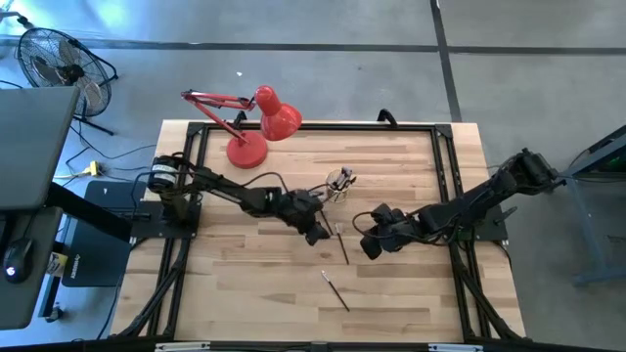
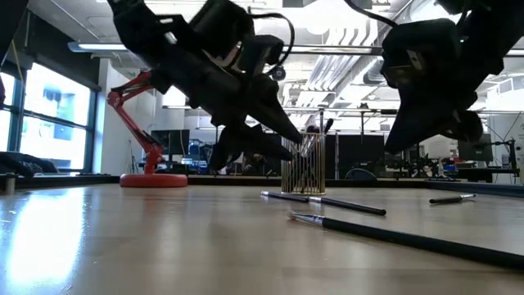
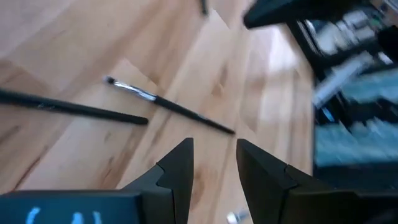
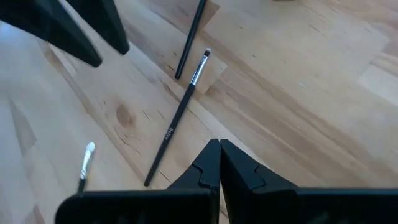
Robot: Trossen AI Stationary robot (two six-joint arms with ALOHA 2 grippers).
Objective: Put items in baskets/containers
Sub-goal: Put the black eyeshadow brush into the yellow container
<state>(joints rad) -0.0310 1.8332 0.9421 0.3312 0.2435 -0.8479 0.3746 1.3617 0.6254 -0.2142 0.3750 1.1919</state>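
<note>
Overhead, my arms half hide the table [image 1: 245,284] | wire cup [image 1: 340,183] with brushes stands beside my left gripper [image 1: 320,235], fingers parted, empty | right gripper [image 1: 368,246] closed, empty | loose brushes [image 1: 341,244] between them; tips too small to read.

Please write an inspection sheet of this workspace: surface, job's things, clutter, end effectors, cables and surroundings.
Surface: light wooden table inside a black frame.
Job's things: gold wire cup already holds several brushes, near the table's middle; at least three loose brushes lie on the wood, one brush between the two arms, another brush nearer the front edge.
Clutter: red desk lamp on the table's far left part.
End effectors: left end effector open, empty, above the wood close to the cup; right end effector shut, empty, beside the nearer loose brush.
Cables: dark cable loops along both arms.
Surroundings: floor fan and grey concrete floor.
</note>
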